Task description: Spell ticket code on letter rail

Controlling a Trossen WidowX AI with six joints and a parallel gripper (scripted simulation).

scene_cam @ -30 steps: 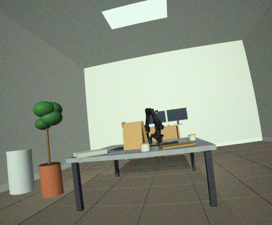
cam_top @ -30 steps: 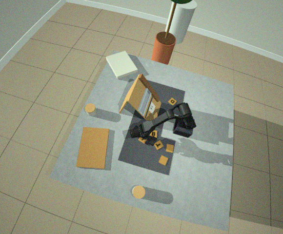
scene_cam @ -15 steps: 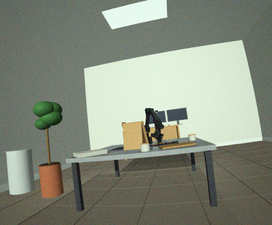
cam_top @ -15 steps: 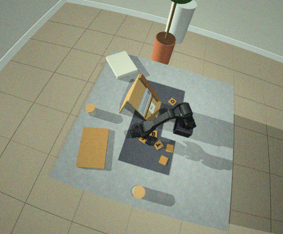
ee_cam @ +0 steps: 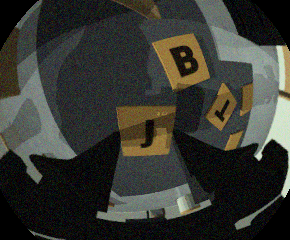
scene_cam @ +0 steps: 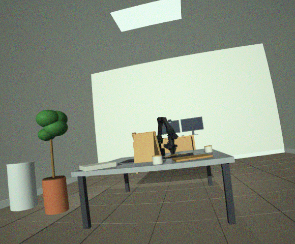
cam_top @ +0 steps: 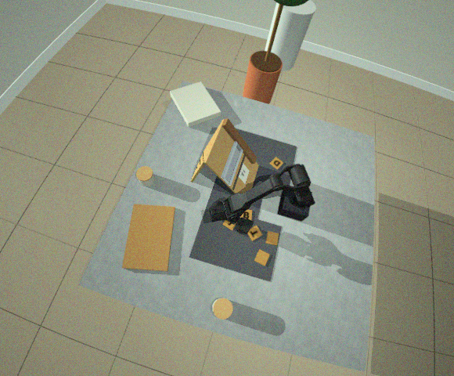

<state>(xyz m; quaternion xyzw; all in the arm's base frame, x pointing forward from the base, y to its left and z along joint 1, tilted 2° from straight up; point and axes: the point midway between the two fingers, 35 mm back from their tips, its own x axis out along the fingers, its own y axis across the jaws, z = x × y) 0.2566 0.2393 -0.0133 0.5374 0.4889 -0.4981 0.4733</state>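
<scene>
My gripper (cam_top: 230, 221) (scene_cam: 173, 152) (ee_cam: 147, 134) is shut on the J tile (cam_top: 228, 225) (ee_cam: 146, 145), low over the dark mat, one finger on each side. The B tile (cam_top: 246, 214) (ee_cam: 184, 61) lies beside it. A tile that looks like T (cam_top: 254, 233) (ee_cam: 222, 106) lies farther off. Two tiles with no letter visible (cam_top: 272, 237) (cam_top: 261, 257) lie beyond. A tile with a round letter, D or O (cam_top: 276, 163), lies beyond the arm. The tilted board (cam_top: 217, 156) holds the grey rail (cam_top: 232, 164), with no tiles visible in it. The ticket (cam_top: 243, 173) is too small to read.
An orange-brown slab (cam_top: 149, 237) (scene_cam: 192, 157) and two round-topped cylinders (cam_top: 144, 173) (cam_top: 222, 309) stand on the grey counter (cam_top: 320, 319). A pale block (cam_top: 195, 103) (scene_cam: 97, 166) is near one corner. The board rises close to the arm.
</scene>
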